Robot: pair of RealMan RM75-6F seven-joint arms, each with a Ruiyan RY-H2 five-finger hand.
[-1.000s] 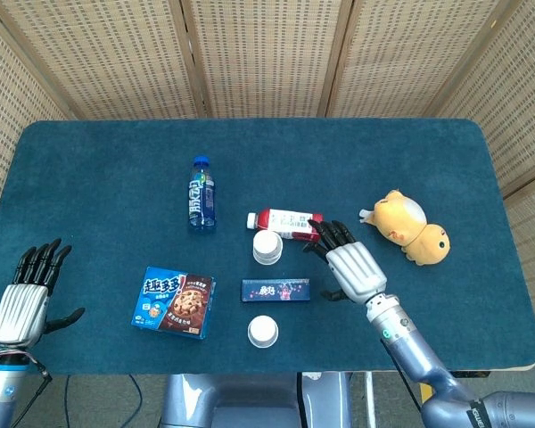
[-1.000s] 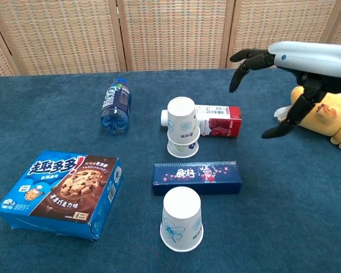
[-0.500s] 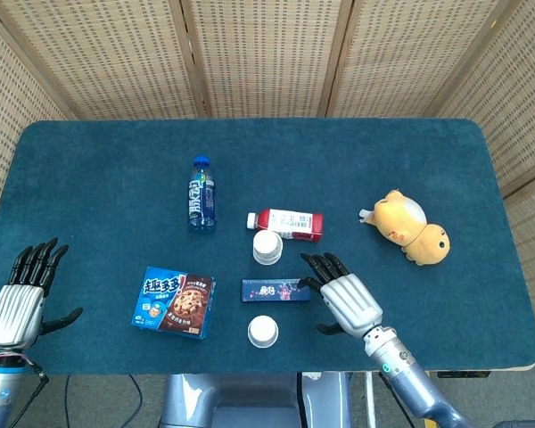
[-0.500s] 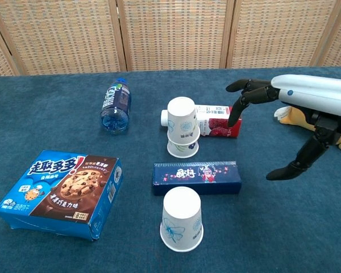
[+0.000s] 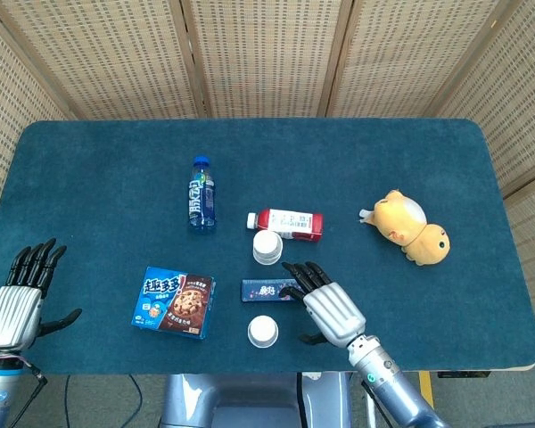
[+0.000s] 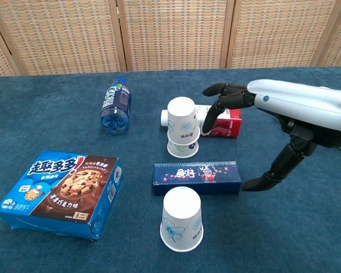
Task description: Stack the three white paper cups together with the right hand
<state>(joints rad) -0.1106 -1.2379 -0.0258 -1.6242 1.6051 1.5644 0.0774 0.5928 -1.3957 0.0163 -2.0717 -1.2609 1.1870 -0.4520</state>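
since a second ago your right hand (image 5: 328, 308) has pulled back from beside the red-label bottle (image 5: 287, 223) toward your near edge of the table (image 5: 89, 160), and it now hovers over the right end of the dark blue slim box (image 5: 275, 290). its fingers are spread and it carries nothing. your left hand (image 5: 20, 299) waits far off at the near left corner, fingers apart, also holding nothing.

largest to smallest around the right hand: the cookie box (image 5: 173, 301) well to its left, the yellow plush (image 5: 408, 227) off to its far right, the blue bottle (image 5: 201, 193) beyond and left, the red-label bottle just beyond the fingertips.

the cups: two are already nested, mouth down, as the stacked pair (image 6: 183, 126) just ahead and left of the fingers, touching the red-label bottle. the single cup (image 6: 181, 219), also inverted, stands alone nearer you than the slim box, left of the palm. nothing shows inside any cup.

you look to be reaching for that last cup. next, drop the hand left and closer, wrap its wall gently, lift it clear over the slim box, and lower it onto the pair.
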